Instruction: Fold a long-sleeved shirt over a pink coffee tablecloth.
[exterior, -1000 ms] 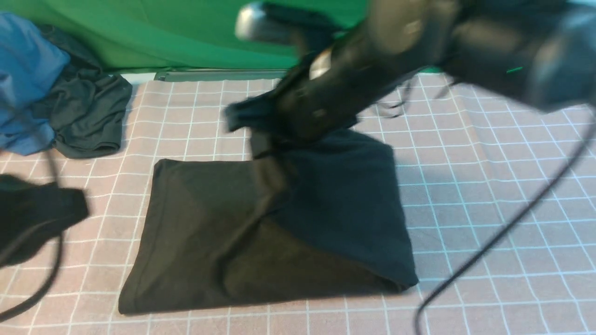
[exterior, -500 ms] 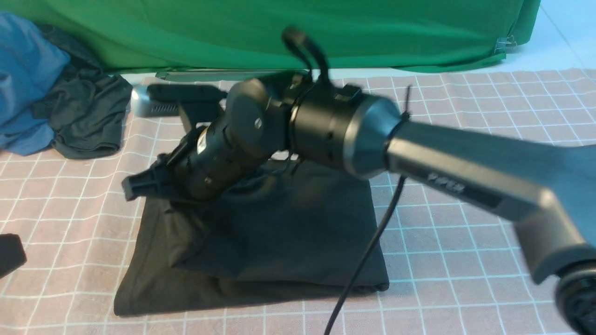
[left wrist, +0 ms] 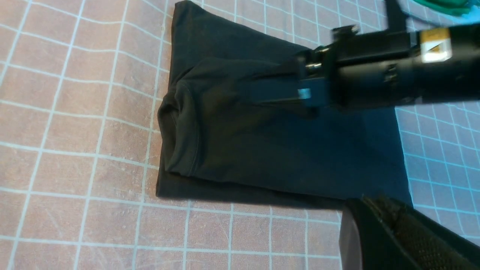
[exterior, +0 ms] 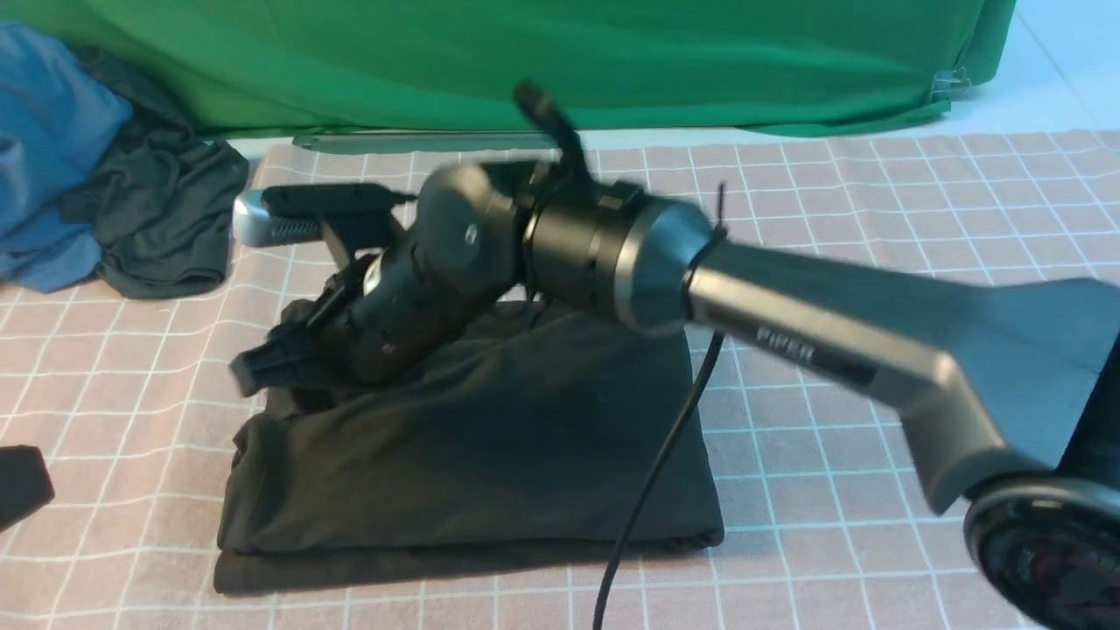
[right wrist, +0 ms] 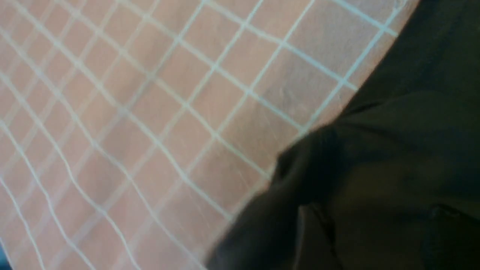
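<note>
Blue garment (exterior: pixel 48 149) and a smaller dark grey-green garment (exterior: pixel 162 219) lie bunched at the far left edge of the pink coffee tablecloth (exterior: pixel 875 219), in front of the plain green cloth (exterior: pixel 525 61).

Left gripper (exterior: pixel 19 483): only a dark tip shows at the left edge of the front view, well apart from the shirt. Jaws are clenched on nothing.

Long-sleeved shirt (exterior: pixel 490 455): black, folded into a compact layered rectangle at the middle of the tablecloth. The upper layer sits slightly rumpled, with its rounded edge toward the left.

Right gripper (exterior: pixel 262 367): reaches across from the right and sits low over the shirt's far left corner. Its jaws are partly open, but whether they are moving cannot be told; the frames are blurred and the fingers blend into the black fabric. A black cable (exterior: pixel 656 472) hangs from the right arm across the shirt.
</note>
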### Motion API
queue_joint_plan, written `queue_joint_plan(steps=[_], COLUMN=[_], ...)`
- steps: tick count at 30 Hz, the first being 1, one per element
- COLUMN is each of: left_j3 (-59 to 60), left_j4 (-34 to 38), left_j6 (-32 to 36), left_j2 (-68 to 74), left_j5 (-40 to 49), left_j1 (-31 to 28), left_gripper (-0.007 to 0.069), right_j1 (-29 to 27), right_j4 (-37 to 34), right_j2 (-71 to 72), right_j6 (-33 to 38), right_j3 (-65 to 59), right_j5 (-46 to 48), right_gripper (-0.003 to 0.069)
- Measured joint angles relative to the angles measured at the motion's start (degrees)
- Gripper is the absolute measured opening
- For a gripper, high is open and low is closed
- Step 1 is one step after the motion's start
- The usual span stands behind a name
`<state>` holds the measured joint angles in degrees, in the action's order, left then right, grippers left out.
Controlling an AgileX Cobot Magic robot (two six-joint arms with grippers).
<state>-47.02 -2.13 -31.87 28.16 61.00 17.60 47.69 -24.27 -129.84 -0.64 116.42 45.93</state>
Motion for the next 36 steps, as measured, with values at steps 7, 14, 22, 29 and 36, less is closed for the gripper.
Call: queue_joint_plan(steps=[7, 14, 22, 29, 36], left_j3=[0.0, 0.0, -0.7, -8.1, -12.1], left_j4=[0.4, 1.2, 2.9, 8.6, 17.3], left_j6=[-2.2, -2.3, -0.6, 6.5, 17.7], left_j2=[4.4, 17.7, 39.1, 54.5, 63.5], left_j5=[-1.6, -7.6, -17.0, -17.8, -17.3], left_j1=[0.0, 0.0, 0.0, -3.6, -14.3], left_gripper=[0.0012, 0.0012, 0.0012, 0.0012, 0.0012], right_j1=[-8.8, -18.3, -22.4, -22.5, -22.6], right_j4=[14.5, 18.9, 19.2, 19.2, 19.3], right_j2=[7.2, 18.9, 30.5, 37.9, 44.4], right_j6=[4.6, 6.3, 11.1, 11.7, 12.9], right_j3=[7.0, 0.2, -21.0, -35.5, -43.8], right_j5=[20.3, 23.1, 23.3, 18.0, 11.4], right_gripper=[0.0056, 0.0036, 0.0036, 0.0036, 0.0036])
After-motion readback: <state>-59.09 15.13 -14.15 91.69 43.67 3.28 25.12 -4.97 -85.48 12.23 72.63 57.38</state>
